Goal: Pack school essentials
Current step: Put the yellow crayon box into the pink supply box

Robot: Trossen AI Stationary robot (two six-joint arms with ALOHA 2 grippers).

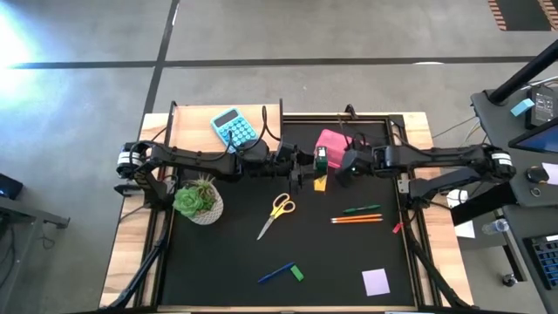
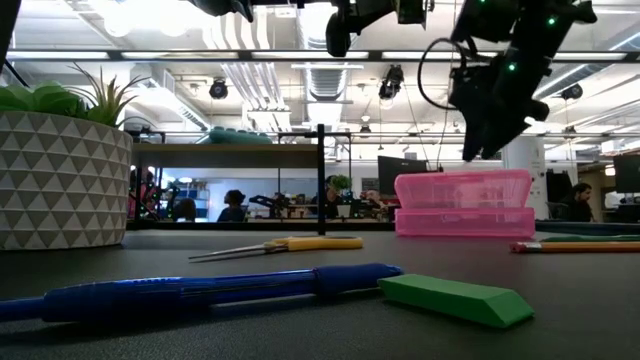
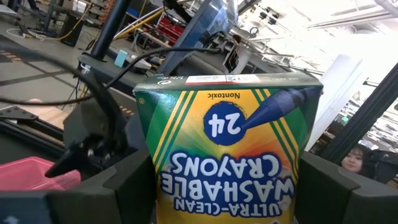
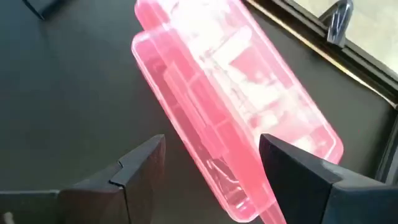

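My left gripper [image 3: 224, 171] is shut on a green-and-yellow box of crayons [image 3: 227, 130], raised over the middle of the mat [image 1: 319, 161]. My right gripper [image 4: 211, 149] is open and hovers above the open pink pencil case [image 4: 233, 118], one finger on either side, clear of it; the low view shows that gripper [image 2: 485, 125] above the case [image 2: 462, 205]. The case lies flat on the mat's far part [image 1: 330, 139]. Yellow-handled scissors [image 1: 277, 212], orange and green pencils [image 1: 357, 215], blue pen [image 1: 277, 274], green eraser [image 1: 297, 273] and lilac note pad [image 1: 376, 281] lie on the mat. My left gripper pinches the crayon box between its two fingers, one finger [image 3: 124, 183] on each narrow side of the box [image 3: 152, 174], its printed front facing the wrist camera. The arm reaches in roughly level from the table's left. The box is lifted clear of the mat.
A potted plant in a white pot [image 1: 199, 202] stands at the mat's left edge, below the left arm. A teal calculator [image 1: 234, 128] lies on the wooden far-left corner. A small red thing [image 1: 397, 228] lies by the mat's right edge. Bare mat shows between the scissors and the pen.
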